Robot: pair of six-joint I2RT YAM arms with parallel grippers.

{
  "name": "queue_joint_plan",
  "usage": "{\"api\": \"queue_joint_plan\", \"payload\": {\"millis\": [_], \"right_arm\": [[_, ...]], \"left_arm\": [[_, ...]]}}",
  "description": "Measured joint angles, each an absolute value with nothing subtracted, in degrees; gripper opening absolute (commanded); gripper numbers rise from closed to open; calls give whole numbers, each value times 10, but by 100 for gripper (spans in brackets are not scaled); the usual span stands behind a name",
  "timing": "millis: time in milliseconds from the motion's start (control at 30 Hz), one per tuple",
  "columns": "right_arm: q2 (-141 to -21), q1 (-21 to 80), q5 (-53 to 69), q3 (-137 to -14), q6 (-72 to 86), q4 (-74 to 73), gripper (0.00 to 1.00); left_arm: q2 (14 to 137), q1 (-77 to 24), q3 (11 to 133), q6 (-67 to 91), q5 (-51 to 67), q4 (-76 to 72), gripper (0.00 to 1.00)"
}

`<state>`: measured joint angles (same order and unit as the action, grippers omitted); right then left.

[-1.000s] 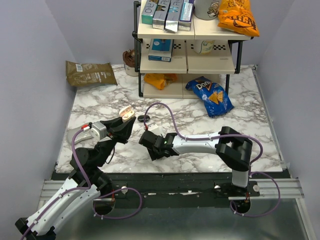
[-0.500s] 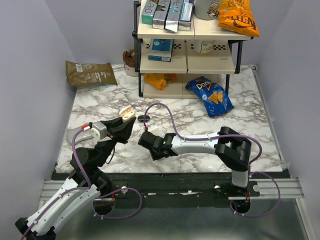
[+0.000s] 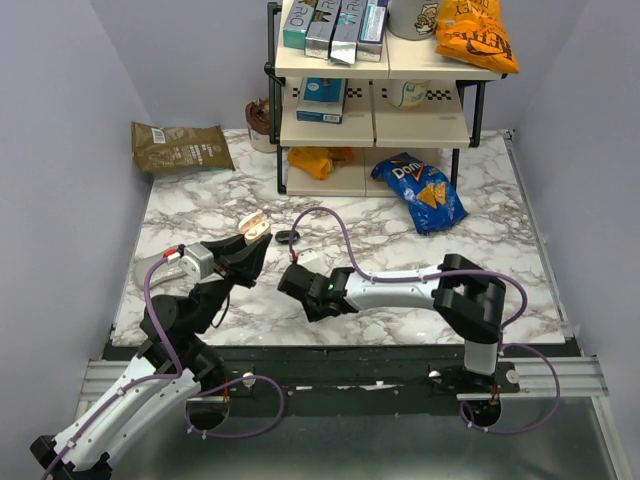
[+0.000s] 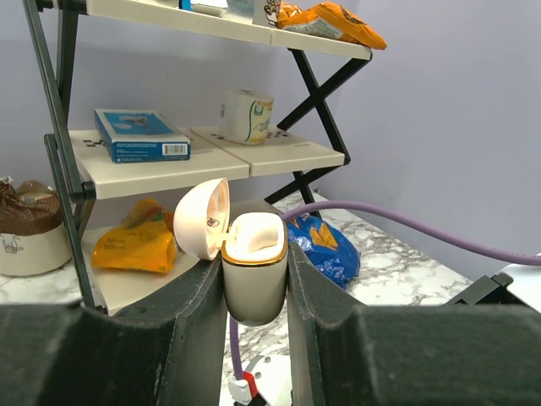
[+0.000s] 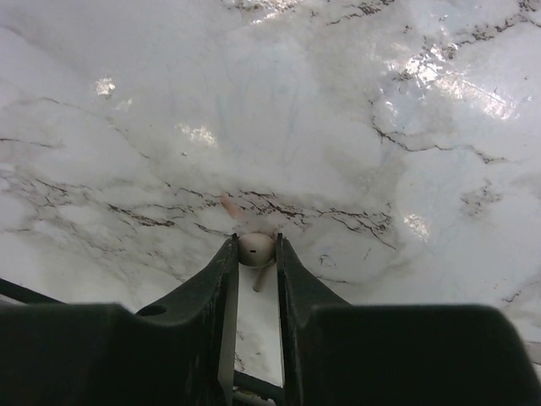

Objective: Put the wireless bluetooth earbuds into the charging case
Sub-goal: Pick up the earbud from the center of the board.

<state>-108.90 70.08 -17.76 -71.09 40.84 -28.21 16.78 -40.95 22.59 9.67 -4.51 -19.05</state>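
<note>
My left gripper (image 4: 255, 258) is shut on the charging case (image 4: 254, 288), a pale beige pebble held upright above the table with its hinged lid (image 4: 203, 218) swung open to the left. From above, the charging case (image 3: 254, 226) shows at the tip of the left gripper (image 3: 250, 248). My right gripper (image 5: 254, 247) is down at the marble table top, both fingertips pressed against a cream-white earbud (image 5: 255, 250) whose stem points back between the fingers. In the top view the right gripper (image 3: 291, 280) hides that earbud. A black oval object lies near the case.
A black-framed shelf rack (image 3: 372, 110) with boxes and snacks stands at the back. A blue chip bag (image 3: 430, 192) lies in front of it, a brown bag (image 3: 180, 148) at the back left. A purple cable (image 3: 340, 240) loops over the table by the right arm.
The right gripper's fingers have narrowed onto the cream-white earbud. Its arm has shifted only slightly. The left arm and the case have stayed still.
</note>
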Motion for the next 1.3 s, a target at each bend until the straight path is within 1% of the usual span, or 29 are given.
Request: {"api": "queue_joint_plan", "payload": {"millis": [33,200,233,367,533,633,700,867,1000,1167,1300], "right_arm": [[-1084,701,-178,-707,409,-283,19],[-1045,694,-186,-691,409,-301,15],[-1034,692,-189,-690,408,-303,13],[-984,679,-208,-690,401,-305,11],[-921,658,-248,-690,382,-316,7],[-874,639,-278,-698,356,-326,1],[-843,629,-300,-713,329,-328,1],[-774,620,-354,-773,240,-305,1],[-720,620,-377,-798,154,-245,1],[-661,620,-382,-794,49,-147,1],[-615,620,-363,-758,-17,-54,1]], "left_arm": [[168,-409,226,96,-45,-190,0],[172,-409,226,96,-45,-192,0],[175,-409,226,97,-45,-193,0],[184,-409,226,96,-45,-195,0],[188,-409,226,96,-49,-205,0],[199,-409,226,96,-51,-219,0],[219,-409,229,96,-51,-232,0],[306,-409,247,97,-47,-281,0],[396,-409,280,99,-30,-336,0],[494,-409,329,107,8,-410,0],[555,-409,370,112,44,-469,0]]}}
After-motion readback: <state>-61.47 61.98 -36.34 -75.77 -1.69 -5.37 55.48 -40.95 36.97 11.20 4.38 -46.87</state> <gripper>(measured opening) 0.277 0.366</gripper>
